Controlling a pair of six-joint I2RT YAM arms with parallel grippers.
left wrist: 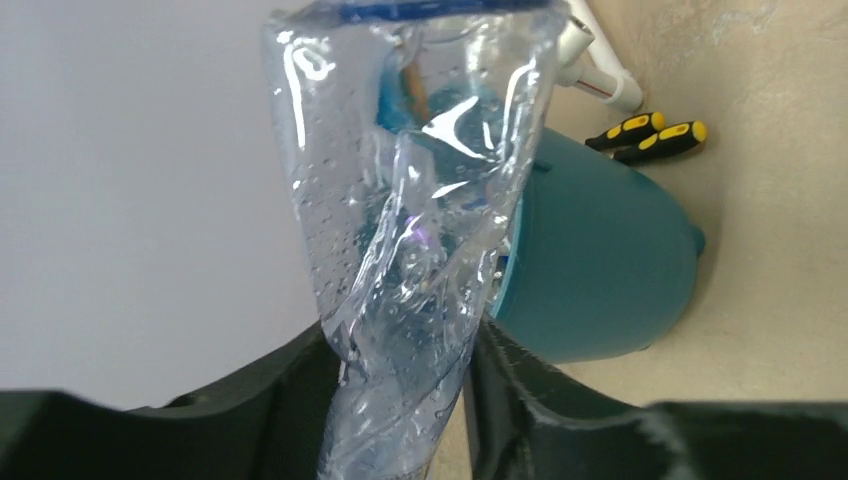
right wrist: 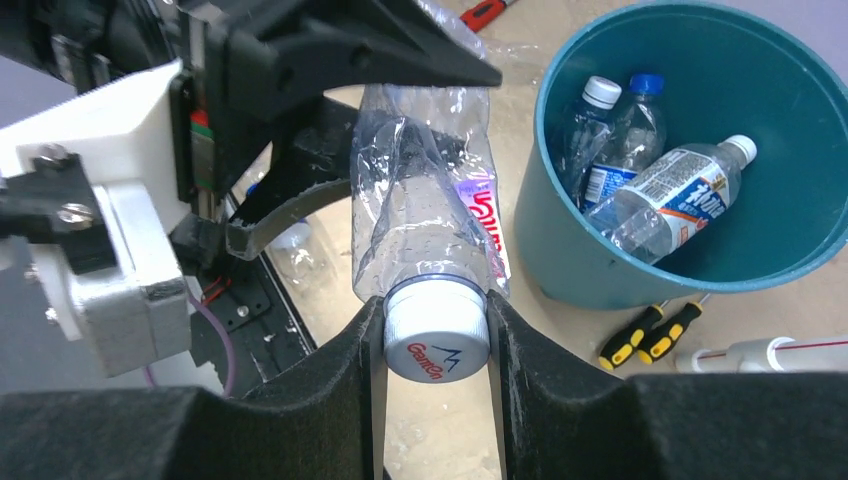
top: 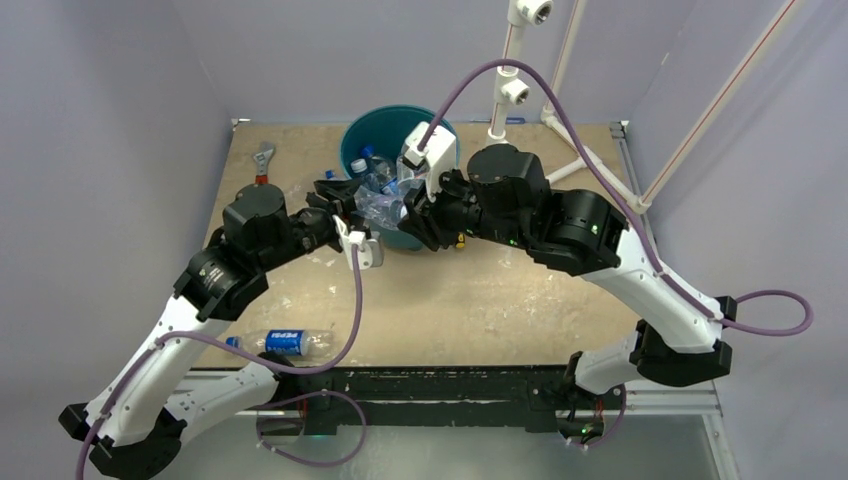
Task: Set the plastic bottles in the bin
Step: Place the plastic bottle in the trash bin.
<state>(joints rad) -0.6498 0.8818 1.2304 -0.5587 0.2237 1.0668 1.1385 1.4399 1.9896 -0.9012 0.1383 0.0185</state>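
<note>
A crushed clear plastic bottle [top: 380, 205] hangs in the air between both grippers, over the bin [top: 347, 140]. My right gripper [right wrist: 433, 312] is shut on its white cap [right wrist: 436, 340]. My left gripper [left wrist: 400, 345] presses both fingers against the bottle's [left wrist: 410, 200] other, crumpled end. The teal bin [right wrist: 535, 215] holds three bottles [right wrist: 660, 190] with white and blue caps. Another bottle [top: 285, 342] with a blue label lies on the table by the left arm.
Two yellow-and-black screwdrivers [right wrist: 648, 335] lie at the bin's foot. A red-handled wrench [top: 263, 160] lies at the far left of the table. A white pipe frame [top: 500, 92] stands behind the bin at the right.
</note>
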